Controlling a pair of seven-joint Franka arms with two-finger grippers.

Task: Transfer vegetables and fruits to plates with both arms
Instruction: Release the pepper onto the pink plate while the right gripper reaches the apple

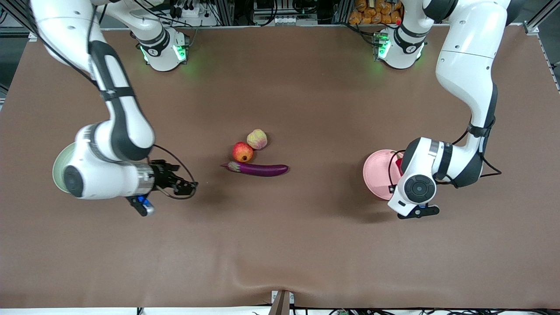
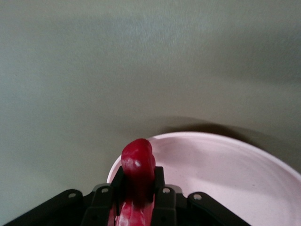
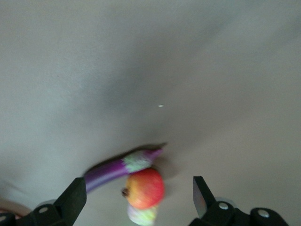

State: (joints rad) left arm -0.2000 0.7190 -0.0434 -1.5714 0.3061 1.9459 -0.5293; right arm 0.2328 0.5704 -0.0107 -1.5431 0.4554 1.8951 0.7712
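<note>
The left wrist view shows what the front view mostly hides: the left gripper [image 2: 136,197], low in that frame, has its fingers [image 2: 162,200] clamped on the red chili pepper [image 2: 137,165] over the rim of the pink plate [image 2: 225,165]. In the front view that plate [image 1: 377,175] sits at centre right, half covered by the left arm's wrist. The right gripper [image 1: 186,187], at centre left of the front view, hangs over bare cloth with its fingers [image 3: 71,200] spread wide and holding nothing; the green plate [image 1: 59,168] peeks out under its arm. At mid-frame lie the eggplant [image 1: 260,169], the red-orange fruit [image 1: 242,152] touching it, and the yellow-green fruit [image 1: 257,139] beside that.
</note>
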